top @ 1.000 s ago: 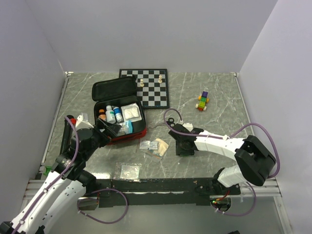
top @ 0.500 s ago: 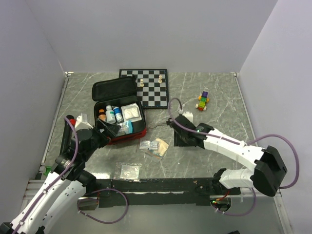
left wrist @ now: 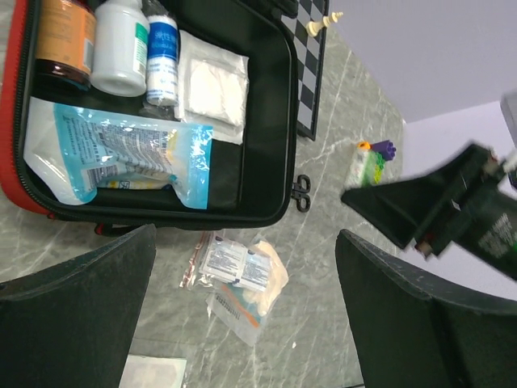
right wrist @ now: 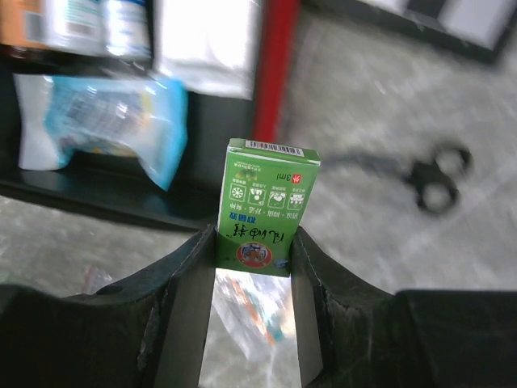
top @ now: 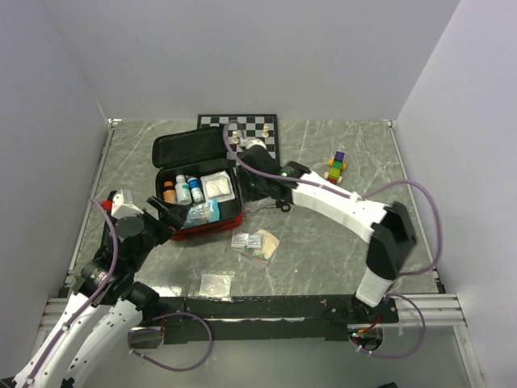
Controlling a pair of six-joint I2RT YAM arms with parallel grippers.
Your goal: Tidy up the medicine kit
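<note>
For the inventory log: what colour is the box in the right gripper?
Green box, pinched by the right gripper; right wrist view shows it best.

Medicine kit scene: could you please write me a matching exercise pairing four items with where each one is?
Items:
1. green box
2. blue pouch
3. toy blocks
4. cream chess piece

Places:
A. on the chessboard
B. on the bare table
C. in the right claw
D. inside the medicine kit

Pairs: 1-C, 2-D, 3-B, 4-A

Top of medicine kit [left wrist: 262, 121] and bottles [left wrist: 119, 48] beyond frame edge.
</note>
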